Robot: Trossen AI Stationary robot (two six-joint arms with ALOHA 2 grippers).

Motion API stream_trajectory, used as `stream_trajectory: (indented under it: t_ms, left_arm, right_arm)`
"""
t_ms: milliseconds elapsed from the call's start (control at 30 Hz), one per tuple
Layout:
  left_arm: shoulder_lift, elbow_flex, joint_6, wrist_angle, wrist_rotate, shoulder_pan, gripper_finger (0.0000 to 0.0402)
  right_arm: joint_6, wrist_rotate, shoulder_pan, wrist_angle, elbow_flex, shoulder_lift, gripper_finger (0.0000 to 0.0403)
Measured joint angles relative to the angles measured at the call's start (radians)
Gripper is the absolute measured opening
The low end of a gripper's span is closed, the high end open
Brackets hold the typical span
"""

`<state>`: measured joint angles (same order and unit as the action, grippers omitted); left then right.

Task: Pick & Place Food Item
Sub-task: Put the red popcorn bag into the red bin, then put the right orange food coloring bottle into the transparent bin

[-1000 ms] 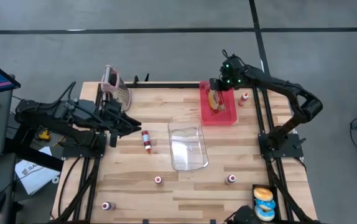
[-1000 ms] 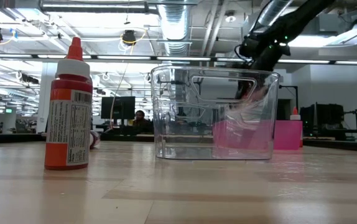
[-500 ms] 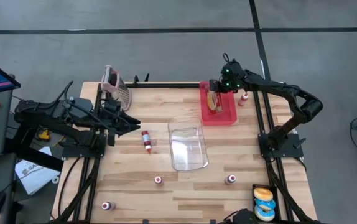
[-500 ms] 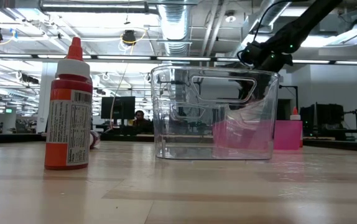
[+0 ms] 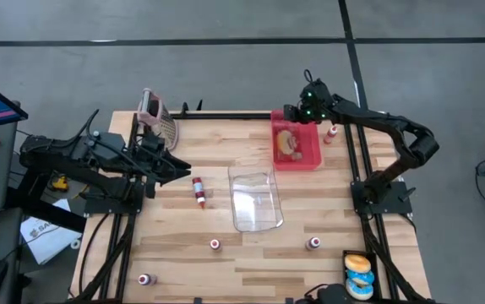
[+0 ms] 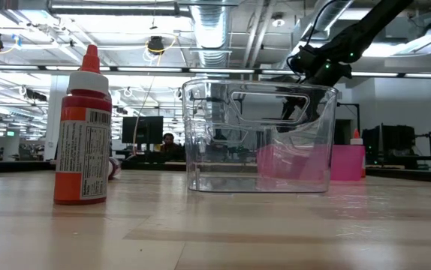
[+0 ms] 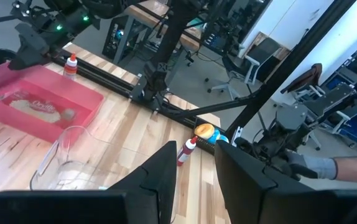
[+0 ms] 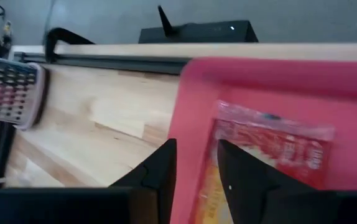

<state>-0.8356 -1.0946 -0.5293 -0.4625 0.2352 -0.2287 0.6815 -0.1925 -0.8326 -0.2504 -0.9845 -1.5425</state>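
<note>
While right hand (image 5: 296, 118) hovers open, food packet (image 5: 291, 143) in pink tray (image 5: 313, 157)

Food packet (image 5: 291, 143) lies in the tray (image 5: 313, 158), behind the bin (image 5: 256, 199).

Clear plastic bin (image 5: 256, 198) mid-table, red bottle (image 5: 198, 190) beside it, grater (image 5: 159, 117) at far-left corner.

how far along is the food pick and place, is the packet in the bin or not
Done, by the look of it: the food packet lies inside the pink bin, and the right wrist view shows it flat on the bin floor. In hand: nothing; the right gripper hangs over the bin's far end with its fingers apart. Left: pulling that arm clear, probably. The left gripper waits at the table's left, empty.
</note>
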Motion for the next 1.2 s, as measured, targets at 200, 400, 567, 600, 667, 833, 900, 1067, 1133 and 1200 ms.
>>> stream_trajectory:
  t_ms: [200,400,567,600,667,833,900,1067,1133,1200]
  left_arm:
    - [0.0,0.0,0.017,0.0,-0.001,0.0,0.0106]
    - [0.0,0.0,0.047,0.0,-0.002,0.0,0.0106]
    - [-0.002,0.0,0.052,0.0,0.004,0.013,0.0106]
    - [-0.004,-0.001,0.053,0.0,0.004,0.019,0.0106]
    - [-0.006,0.0,0.053,0.001,0.003,0.025,0.0106]
    - [-0.005,-0.001,0.057,0.044,-0.018,0.036,0.0113]
    - [-0.005,-0.001,0.064,0.057,-0.018,0.036,0.0123]
    - [-0.005,-0.001,0.078,0.062,-0.022,0.033,0.015]
    - [-0.005,-0.001,0.078,0.062,-0.023,0.025,0.0157]
    - [-0.005,-0.001,0.08,0.061,-0.026,0.017,0.0161]
  right_arm:
    - [-0.012,0.004,-0.028,0.003,-0.001,0.109,0.0113]
    - [-0.112,0.043,-0.08,-0.225,-0.024,0.298,0.0111]
    - [-0.16,0.168,-0.122,-0.571,-0.088,0.385,0.0111]
    - [-0.166,0.18,-0.129,-0.616,-0.096,0.394,0.0111]
    - [-0.166,0.187,-0.135,-0.661,-0.101,0.403,0.0115]
    - [-0.126,0.192,-0.139,-0.729,-0.101,0.385,0.0166]
    - [-0.124,0.198,-0.151,-0.745,-0.101,0.359,0.0199]
    - [-0.125,0.201,-0.183,-0.746,-0.101,0.289,0.0256]
    - [-0.131,0.203,-0.19,-0.757,-0.101,0.262,0.0258]
    - [-0.144,0.228,-0.188,-0.769,-0.101,0.237,0.0254]
